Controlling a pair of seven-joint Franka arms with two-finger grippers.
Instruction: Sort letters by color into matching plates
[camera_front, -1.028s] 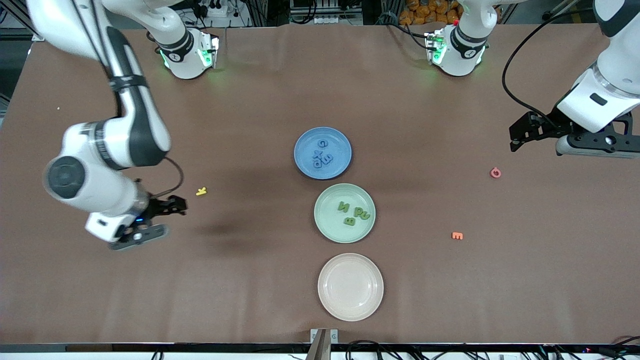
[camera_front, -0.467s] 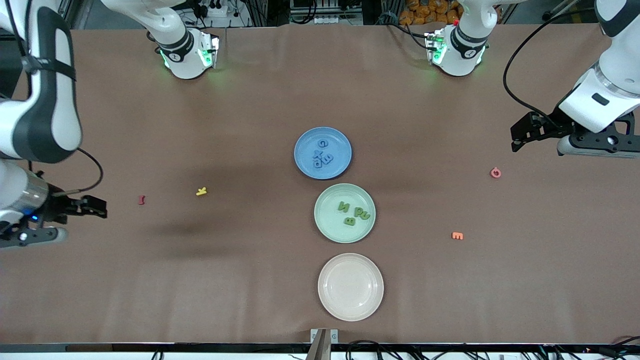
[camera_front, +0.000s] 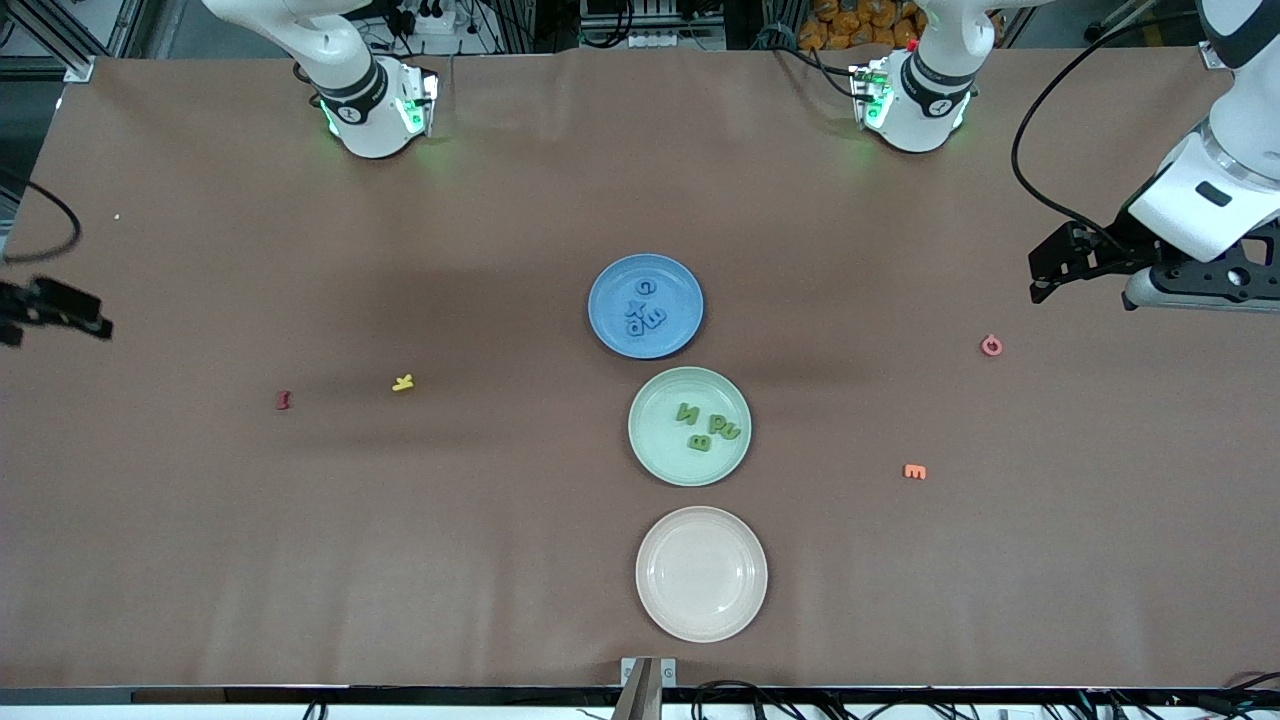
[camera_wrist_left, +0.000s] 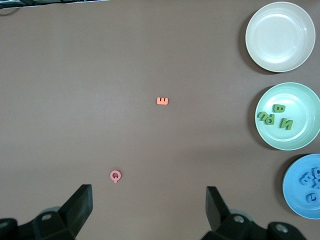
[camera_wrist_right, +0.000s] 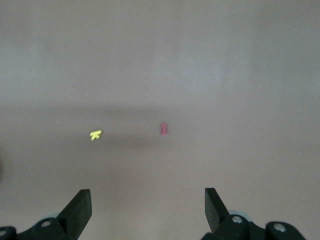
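Note:
The blue plate (camera_front: 645, 305) holds several blue letters (camera_front: 643, 312). Beside it, nearer the front camera, the green plate (camera_front: 689, 426) holds several green letters (camera_front: 708, 427). Loose on the table lie a yellow letter (camera_front: 402, 382) and a red letter (camera_front: 283, 400) toward the right arm's end, and a pink letter (camera_front: 991, 345) and an orange letter (camera_front: 914, 471) toward the left arm's end. My left gripper (camera_wrist_left: 149, 207) hangs open and empty high over the table near the pink letter (camera_wrist_left: 115, 175). My right gripper (camera_wrist_right: 147, 207) is open and empty, high over the table's edge, looking at the red letter (camera_wrist_right: 163, 128).
A cream-pink plate (camera_front: 701, 573) stands empty, nearest the front camera, in line with the other two plates. The arm bases (camera_front: 375, 100) stand along the table's back edge. Only a dark part of the right hand (camera_front: 50, 305) shows in the front view.
The right arm has swung away toward its end of the table, almost out of the front view, uncovering the red letter. The left arm has drifted slightly outward. Both grippers stayed open.

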